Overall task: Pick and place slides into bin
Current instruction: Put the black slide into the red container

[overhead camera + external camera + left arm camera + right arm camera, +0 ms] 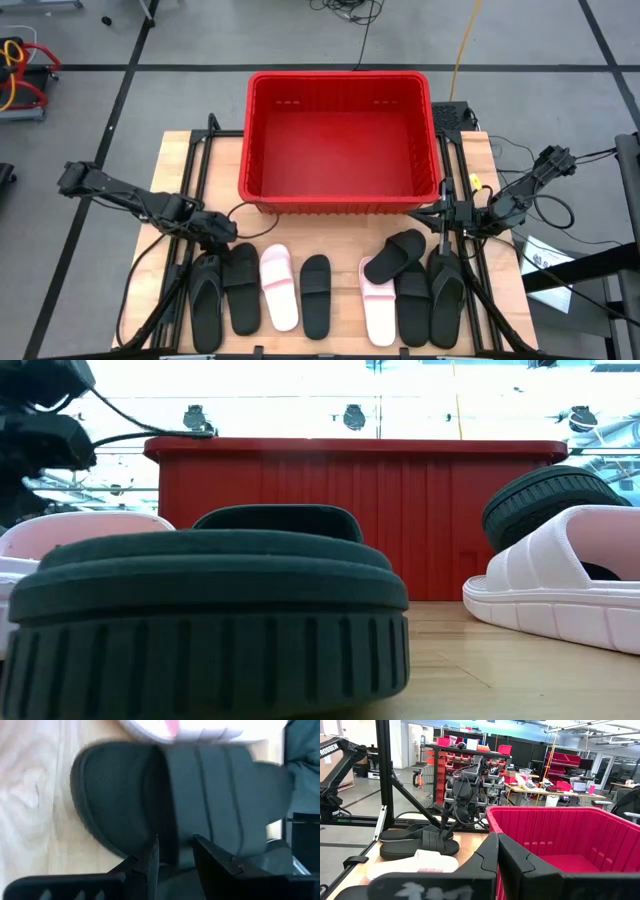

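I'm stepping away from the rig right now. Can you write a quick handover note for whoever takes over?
Left gripper: open, low over the band of a black slide near the table's left end, nothing gripped.
Right gripper: shut, empty, waiting by the red bin's right front corner.
Slides: all in a row in front of the bin; one black slide lies across a pink one.
Done: nothing binned.
Left: every slide.

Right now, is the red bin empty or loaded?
Empty. The high view shows the bin with a bare red floor; every slide, like the pink one, lies on the table.
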Motion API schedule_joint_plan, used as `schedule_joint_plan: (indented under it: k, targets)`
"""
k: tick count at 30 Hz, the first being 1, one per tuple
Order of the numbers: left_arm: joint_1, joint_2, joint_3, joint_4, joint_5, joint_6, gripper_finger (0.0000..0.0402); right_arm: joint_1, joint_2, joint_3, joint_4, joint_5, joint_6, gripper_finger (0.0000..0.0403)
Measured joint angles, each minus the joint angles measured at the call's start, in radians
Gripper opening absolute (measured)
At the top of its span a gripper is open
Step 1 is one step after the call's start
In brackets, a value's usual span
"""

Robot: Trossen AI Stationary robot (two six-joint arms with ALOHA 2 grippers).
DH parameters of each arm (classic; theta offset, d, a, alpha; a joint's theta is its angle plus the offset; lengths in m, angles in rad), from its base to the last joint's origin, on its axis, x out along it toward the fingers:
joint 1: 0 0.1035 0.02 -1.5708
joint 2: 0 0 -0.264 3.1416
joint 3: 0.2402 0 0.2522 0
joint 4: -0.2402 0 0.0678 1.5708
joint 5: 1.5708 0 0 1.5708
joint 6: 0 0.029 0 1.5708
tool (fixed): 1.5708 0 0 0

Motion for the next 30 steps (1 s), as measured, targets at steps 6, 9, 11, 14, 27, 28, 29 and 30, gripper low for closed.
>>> schedule_joint_plan:
  k: [6,9,11,14,27,28,29,30]
  targets:
    - [0.0,-0.001,-0.015,0.019,0.041,-0.022,0.0115,0.0,0.0,0.0,0.0,0.001,0.0,0.0]
    - [0.0,0.001,-0.016,0.046,0.074,-0.028,0.0115,0.0,0.0,0.0,0.0,0.001,0.0,0.0]
    - [0.0,0.001,-0.016,0.046,0.077,-0.037,0.0115,0.0,0.0,0.0,0.0,0.001,0.0,0.0]
    - [0.0,0.001,-0.016,0.046,0.077,-0.074,0.0115,0.0,0.0,0.0,0.0,0.001,0.0,0.0]
    - [0.0,0.001,-0.078,0.208,0.149,-0.21,0.0115,0.0,0.0,0.0,0.0,0.002,0.0,0.0]
    - [0.0,0.001,-0.087,0.226,0.161,-0.223,0.0115,0.0,0.0,0.0,0.0,0.002,0.0,0.0]
    - [0.0,0.001,-0.093,0.244,0.169,-0.236,0.0115,0.0,0.0,0.0,0.0,0.002,0.0,0.0]
    - [0.0,0.001,-0.099,0.262,0.178,-0.247,0.0115,0.0,0.0,0.0,0.0,0.002,0.0,0.0]
